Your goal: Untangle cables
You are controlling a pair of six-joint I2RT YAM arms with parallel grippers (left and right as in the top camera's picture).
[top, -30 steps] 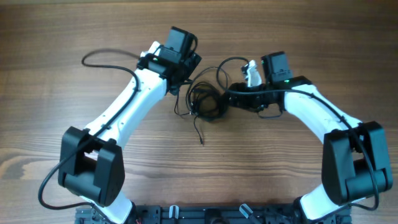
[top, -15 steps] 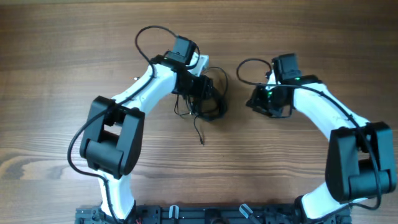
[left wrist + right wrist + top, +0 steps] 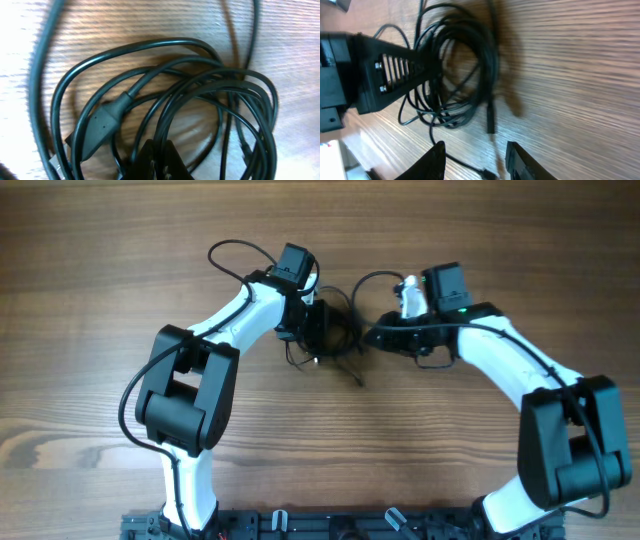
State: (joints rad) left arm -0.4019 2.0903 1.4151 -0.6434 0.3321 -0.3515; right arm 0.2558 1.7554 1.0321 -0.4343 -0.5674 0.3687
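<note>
The cables [image 3: 340, 342] lie as one tangled black coil on the wooden table, between my two grippers. My left gripper [image 3: 322, 330] reaches into the coil from the left. In the left wrist view the left gripper [image 3: 159, 150] is shut on one strand of the cables [image 3: 165, 75], next to a thick grey plug [image 3: 102, 122]. My right gripper [image 3: 372, 338] sits at the coil's right edge. In the right wrist view the right gripper [image 3: 476, 150] is open just short of the cables [image 3: 465, 65]. A thin strand with a small plug [image 3: 487, 174] crosses the table between its fingers, ungripped.
Thicker black arm wires [image 3: 375, 280] loop over the table behind the left arm [image 3: 230, 255] and the right arm. A loose cable end [image 3: 358, 378] trails toward the front. Both arm bases stand at the near edge, with bare wood [image 3: 100, 300] all around.
My left gripper closed on a strand of the coil. The right gripper came back left to the coil's edge. The coil and its loose end shifted slightly right.
</note>
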